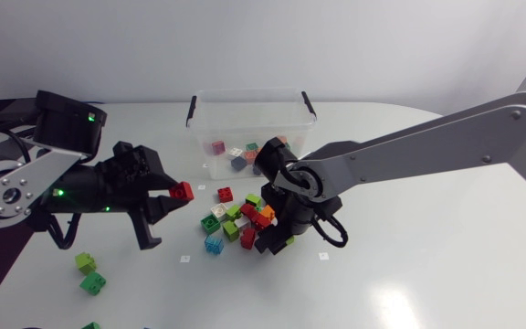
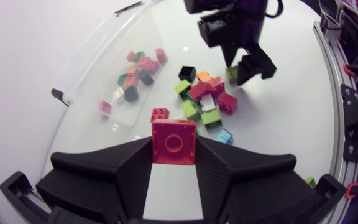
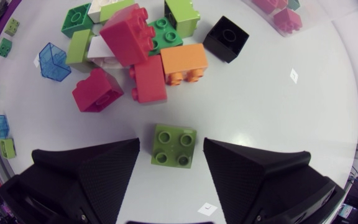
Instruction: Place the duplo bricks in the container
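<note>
Head view: the left pincer (image 1: 165, 199) grips a red brick (image 1: 183, 190) near the front left corner of the clear container (image 1: 245, 95), which holds several bricks. The right pincer (image 1: 270, 241) stands at the edge of the mixed brick pile (image 1: 234, 217) in front of the container. Left wrist view: both fingers of the left pincer press the red brick from two sides, with the pile and the container ahead of it. Right wrist view: the right pincer is open, its fingers flanking a green brick (image 3: 174, 145) that lies studs-up on the surface (image 3: 278, 124), a gap on each side, with the pile just ahead.
</note>
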Robot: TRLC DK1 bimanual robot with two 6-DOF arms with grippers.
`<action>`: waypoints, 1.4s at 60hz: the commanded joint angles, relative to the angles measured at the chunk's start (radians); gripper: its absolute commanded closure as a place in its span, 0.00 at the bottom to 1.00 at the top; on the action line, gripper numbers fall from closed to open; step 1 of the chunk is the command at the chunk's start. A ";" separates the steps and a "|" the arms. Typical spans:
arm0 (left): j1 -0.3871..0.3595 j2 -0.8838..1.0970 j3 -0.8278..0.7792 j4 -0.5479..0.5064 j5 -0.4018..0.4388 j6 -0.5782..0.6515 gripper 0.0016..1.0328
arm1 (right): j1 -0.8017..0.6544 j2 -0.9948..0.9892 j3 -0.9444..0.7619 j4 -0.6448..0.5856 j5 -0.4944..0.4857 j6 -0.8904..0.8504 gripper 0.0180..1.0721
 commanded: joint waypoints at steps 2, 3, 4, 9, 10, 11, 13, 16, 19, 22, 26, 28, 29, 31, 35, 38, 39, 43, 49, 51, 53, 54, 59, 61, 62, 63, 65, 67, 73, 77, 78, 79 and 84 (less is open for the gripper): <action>0.031 0.046 0.070 0.053 0.010 -0.086 0.83 | 0.007 0.031 0.011 0.018 0.013 0.030 0.48; 0.032 0.053 0.078 0.065 0.010 -0.100 0.83 | 0.007 0.033 0.010 0.020 0.013 0.030 0.50; 0.037 0.062 0.084 0.090 0.010 -0.122 0.83 | 0.007 0.034 0.010 0.020 0.013 0.030 0.54; 0.046 0.096 0.115 0.133 0.010 -0.165 0.83 | 0.008 0.036 0.005 0.030 0.013 0.030 0.62; 0.046 0.105 0.121 0.153 0.010 -0.186 0.83 | 0.010 0.036 0.004 0.029 0.013 0.030 0.62; 0.048 0.111 0.124 0.171 0.010 -0.203 0.83 | 0.011 0.036 0.002 0.030 0.015 0.030 0.63; 0.048 0.123 0.136 0.187 0.008 -0.221 0.83 | 0.013 0.034 -0.001 0.030 0.015 0.030 0.63; 0.048 0.146 0.156 0.216 0.007 -0.254 0.83 | 0.014 0.026 -0.009 0.034 0.016 0.030 0.65; 0.049 0.171 0.182 0.242 0.002 -0.286 0.83 | 0.014 0.016 -0.015 0.034 0.021 0.030 0.66; 0.049 0.192 0.205 0.251 -0.001 -0.301 0.83 | 0.013 -0.001 -0.021 0.032 0.022 0.030 0.66; 0.048 0.224 0.236 0.277 -0.015 -0.329 0.83 | 0.007 -0.030 -0.030 0.030 0.022 0.030 0.67; 0.046 0.241 0.251 0.288 -0.029 -0.333 0.83 | 0.003 -0.047 -0.035 0.030 0.024 0.030 0.67; 0.045 0.252 0.259 0.302 -0.038 -0.343 0.83 | 0.000 -0.056 -0.036 0.029 0.024 0.030 0.67; 0.045 0.273 0.274 0.322 -0.041 -0.356 0.83 | -0.004 -0.073 -0.038 0.026 0.024 0.030 0.67; 0.045 0.319 0.314 0.322 -0.044 -0.373 0.83 | -0.018 -0.107 -0.041 0.018 0.024 0.028 0.68; 0.043 0.349 0.343 0.329 -0.047 -0.396 0.83 | -0.026 -0.133 -0.041 0.012 0.024 0.025 0.68; 0.038 0.367 0.360 0.328 -0.053 -0.396 0.83 | -0.032 -0.150 -0.038 0.004 0.024 0.025 0.68; 0.028 0.402 0.388 0.355 -0.076 -0.424 0.83 | -0.041 -0.184 -0.030 -0.009 0.024 0.024 0.68; 0.015 0.468 0.450 0.374 -0.116 -0.450 0.83 | -0.050 -0.230 -0.010 -0.029 0.027 0.024 0.68; 0.015 0.490 0.477 0.369 -0.121 -0.455 0.83 | -0.053 -0.239 -0.001 -0.034 0.027 0.022 0.68; 0.015 0.504 0.490 0.372 -0.128 -0.468 0.83 | -0.056 -0.248 0.007 -0.037 0.027 0.022 0.68; 0.017 0.514 0.500 0.375 -0.135 -0.478 0.83 | -0.058 -0.254 0.013 -0.037 0.027 0.022 0.68; 0.022 0.566 0.555 0.372 -0.151 -0.499 0.82 | -0.072 -0.273 0.046 -0.048 0.027 0.022 0.69; 0.022 0.580 0.567 0.375 -0.158 -0.505 0.79 | -0.075 -0.277 0.062 -0.051 0.027 0.022 0.69; 0.020 0.586 0.573 0.375 -0.162 -0.507 0.76 | -0.076 -0.280 0.071 -0.052 0.027 0.022 0.69; 0.020 0.593 0.579 0.377 -0.167 -0.507 0.74 | -0.079 -0.280 0.077 -0.054 0.027 0.022 0.69; 0.018 0.606 0.590 0.377 -0.168 -0.514 0.69 | -0.084 -0.282 0.097 -0.060 0.027 0.022 0.69; 0.017 0.616 0.601 0.374 -0.174 -0.519 0.62 | -0.090 -0.283 0.114 -0.062 0.027 0.021 0.69; 0.014 0.631 0.618 0.368 -0.187 -0.524 0.35 | -0.102 -0.282 0.171 -0.065 0.027 0.021 0.68; 0.011 0.634 0.622 0.365 -0.202 -0.525 0.15 | -0.112 -0.276 0.218 -0.069 0.027 0.021 0.68; 0.011 0.634 0.622 0.363 -0.202 -0.525 0.12 | -0.113 -0.273 0.232 -0.069 0.027 0.021 0.68; 0.012 0.632 0.622 0.361 -0.202 -0.525 0.10 | -0.115 -0.270 0.240 -0.069 0.027 0.021 0.68; 0.023 0.623 0.628 0.332 -0.202 -0.524 0.05 | -0.124 -0.250 0.297 -0.066 0.027 0.019 0.68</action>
